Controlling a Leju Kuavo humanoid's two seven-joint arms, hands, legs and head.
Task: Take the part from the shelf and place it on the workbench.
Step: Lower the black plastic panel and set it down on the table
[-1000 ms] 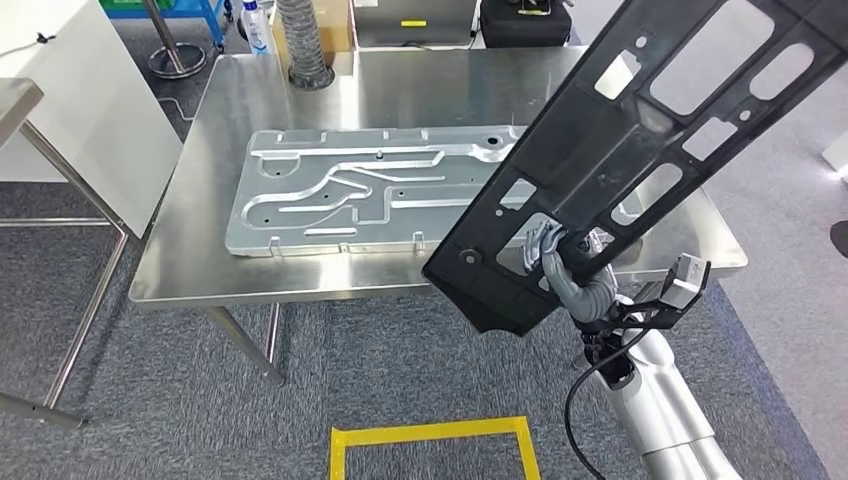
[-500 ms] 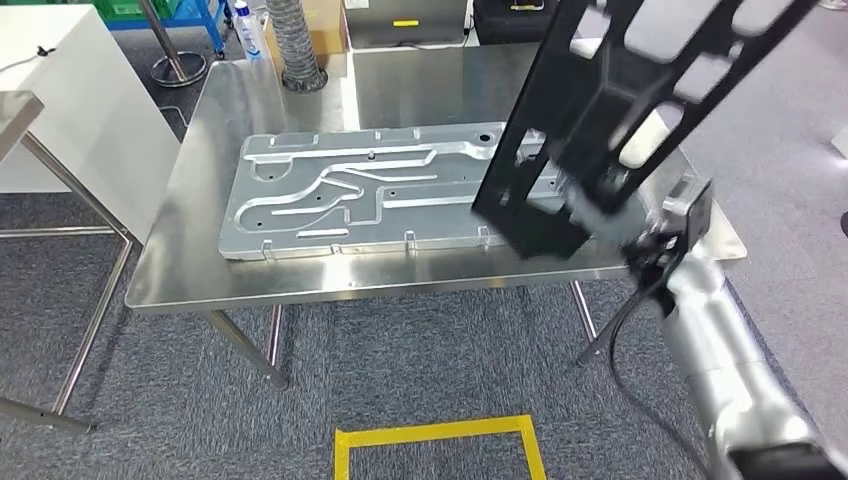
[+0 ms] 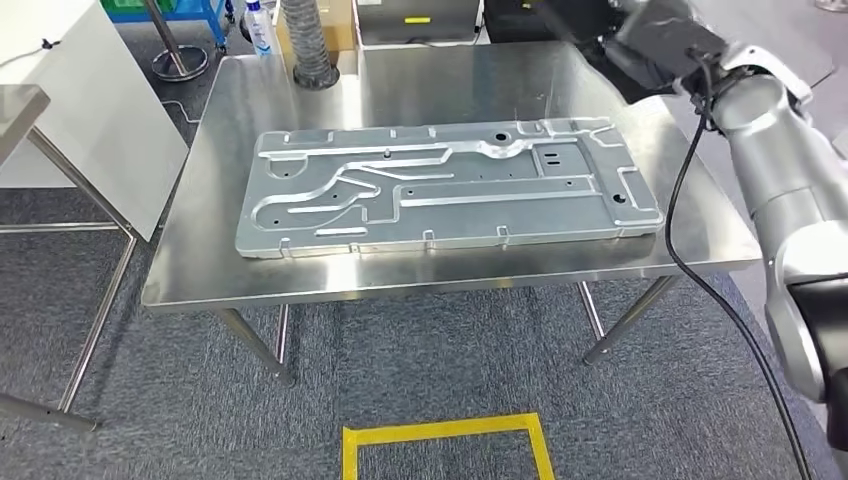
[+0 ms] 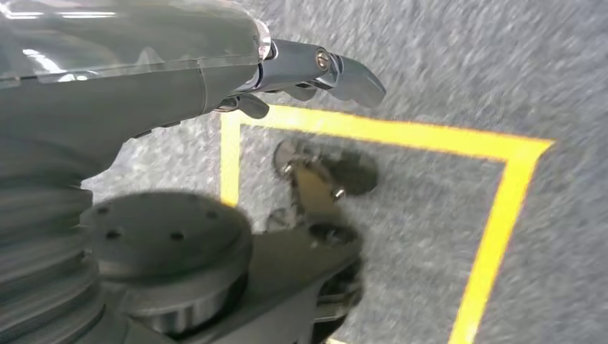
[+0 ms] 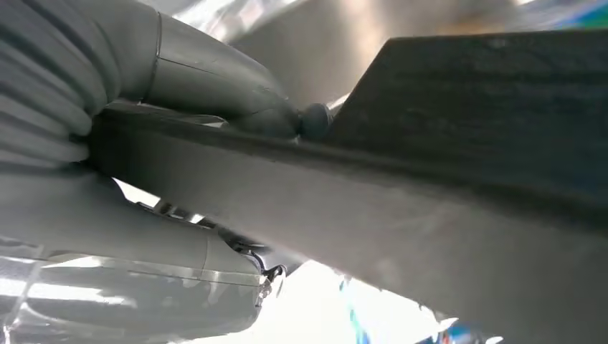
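Note:
The black perforated part [image 5: 430,179] is gripped by my right hand [image 5: 165,79], thumb on one face and fingers on the other. In the head view my right arm [image 3: 770,130] is raised at the far right, and a dark corner of the part [image 3: 650,45] shows over the back right of the steel workbench [image 3: 450,85]. A large silver stamped plate [image 3: 450,190] lies flat across the bench. My left hand [image 4: 308,64] hangs over the carpet with its fingers loose and nothing in them.
A white table [image 3: 70,110] stands to the left of the bench. A corrugated hose [image 3: 305,40] and a bottle [image 3: 257,25] stand at the bench's back left. A yellow tape square [image 3: 445,440] marks the carpet in front.
My right arm has swung the black part up and away from in front of the camera to the bench's far right corner. The silver plate now shows whole.

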